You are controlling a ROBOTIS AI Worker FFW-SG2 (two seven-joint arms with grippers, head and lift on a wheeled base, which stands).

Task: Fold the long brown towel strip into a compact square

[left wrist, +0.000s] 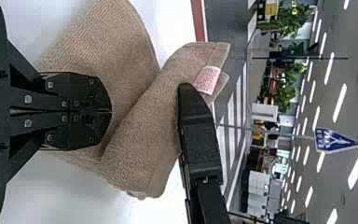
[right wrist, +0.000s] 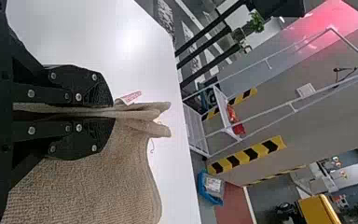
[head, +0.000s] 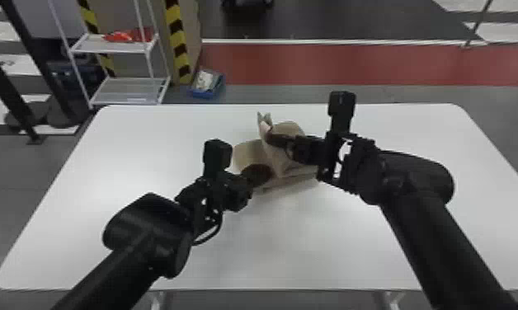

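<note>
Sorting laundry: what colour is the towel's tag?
White tag with red print; best in left wrist view.

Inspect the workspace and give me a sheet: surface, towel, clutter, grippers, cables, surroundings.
Surface: white table, no damage seen.
Towel: brown towel in layers, not yet a neat square; one part is raised, its label near the edge.
Clutter: nothing seen.
Left gripper: left gripper shut, at the towel's lower part; whether any cloth is pinched, cannot tell.
Right gripper: right gripper shut on the raised part.
Cables: black cable loops at the left wrist.
Surroundings: white rack and blue bin beyond the table.
</note>
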